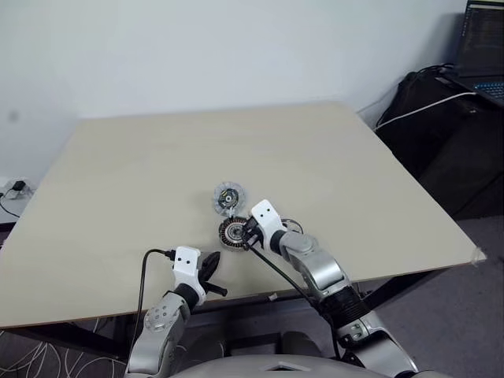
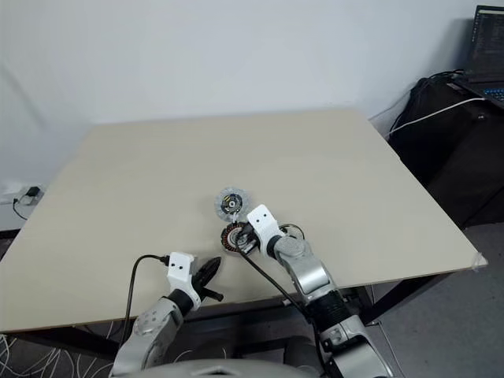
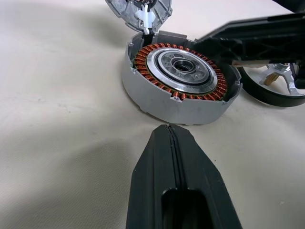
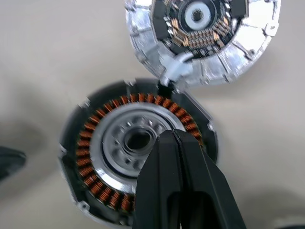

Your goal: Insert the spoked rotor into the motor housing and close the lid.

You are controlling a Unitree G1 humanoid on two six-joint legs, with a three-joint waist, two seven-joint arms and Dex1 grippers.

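Motor housing (image 3: 178, 78) open on the worktop (image 1: 142, 165), lid (image 4: 202, 40) touching its far edge, spoked rotor (image 3: 276, 86) just beside; both end effectors closed, empty. Pending: right end effector (image 4: 177, 143) opens to grasp rotor

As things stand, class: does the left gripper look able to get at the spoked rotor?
Probably not directly: the motor housing and the right gripper lie between the shut left gripper and the spoked rotor, so it would have to go around them.
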